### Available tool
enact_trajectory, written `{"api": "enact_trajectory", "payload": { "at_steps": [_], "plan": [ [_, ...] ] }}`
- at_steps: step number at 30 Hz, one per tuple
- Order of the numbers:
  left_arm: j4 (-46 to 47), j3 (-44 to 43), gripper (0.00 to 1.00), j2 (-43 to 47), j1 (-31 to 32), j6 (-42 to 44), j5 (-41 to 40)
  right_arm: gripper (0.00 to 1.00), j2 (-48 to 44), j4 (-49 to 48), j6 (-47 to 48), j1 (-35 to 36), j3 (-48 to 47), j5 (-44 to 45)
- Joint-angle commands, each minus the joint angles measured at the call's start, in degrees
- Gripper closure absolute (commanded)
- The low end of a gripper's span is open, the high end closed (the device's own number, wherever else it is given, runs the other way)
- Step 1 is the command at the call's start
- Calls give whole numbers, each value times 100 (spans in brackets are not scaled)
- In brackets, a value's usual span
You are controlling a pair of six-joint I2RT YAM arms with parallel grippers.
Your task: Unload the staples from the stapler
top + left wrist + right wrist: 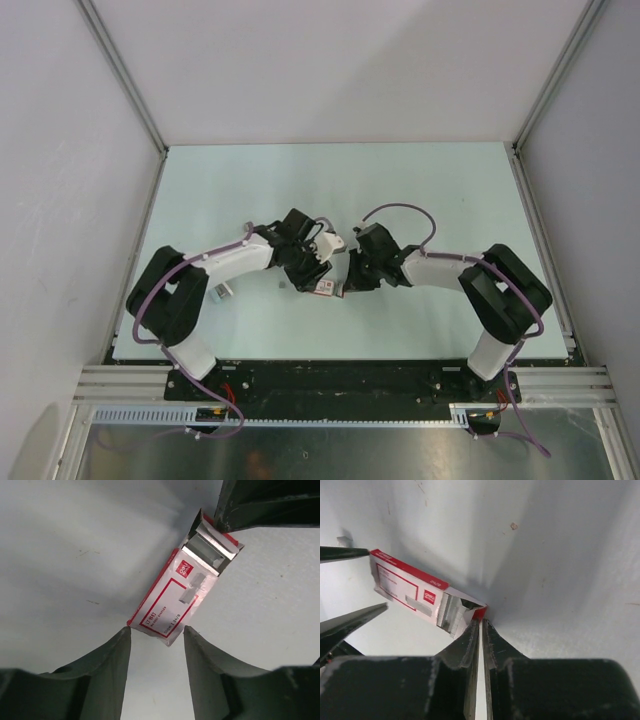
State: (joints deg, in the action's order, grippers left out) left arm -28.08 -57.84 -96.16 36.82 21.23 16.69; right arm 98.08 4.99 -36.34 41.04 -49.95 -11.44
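Only the top view catches the stapler point(215, 292), down by the left arm's elbow near the bench's point(420, 190) front-left corner. The wrist cams show a red-white staple box point(172, 600) mid-front, flap open, staples point(205, 547) inside. Left gripper point(156, 632) jaws are apart, just off its closed end. Right gripper point(481, 622) jaws are together at the flap. Pale green bench, grey walls point(60, 150).

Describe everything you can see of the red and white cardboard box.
The staple box is slim white card with red edges, a red-framed label and logo. One end is open, flaps splayed, silvery strips showing inside. The right gripper pinches that open end; the open left gripper straddles the closed end.
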Motion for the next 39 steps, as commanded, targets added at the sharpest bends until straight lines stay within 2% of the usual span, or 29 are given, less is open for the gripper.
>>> {"api": "enact_trajectory", "payload": {
  "at_steps": [1,6,14,22,29,39],
  "plan": [
    [-165,-72,47,566,3,182,132,87,-274,609,227,-105,-67,292],
    [-431,-377,46,734,-167,89,379,82,-681,662,339,-172,-71,627],
    [-473,-267,47,459,-362,41,696,68,-433,369,36,413,-220,954],
    [-385,-157,55,58,-921,246,881,66,-431,301,-85,490,-232,981],
    [-37,132,62,-123,-852,438,459,70,-308,174,-204,485,-234,957],
    [161,313,63,-177,-598,383,494,71,-357,186,-185,527,-325,996]
  ]
}}
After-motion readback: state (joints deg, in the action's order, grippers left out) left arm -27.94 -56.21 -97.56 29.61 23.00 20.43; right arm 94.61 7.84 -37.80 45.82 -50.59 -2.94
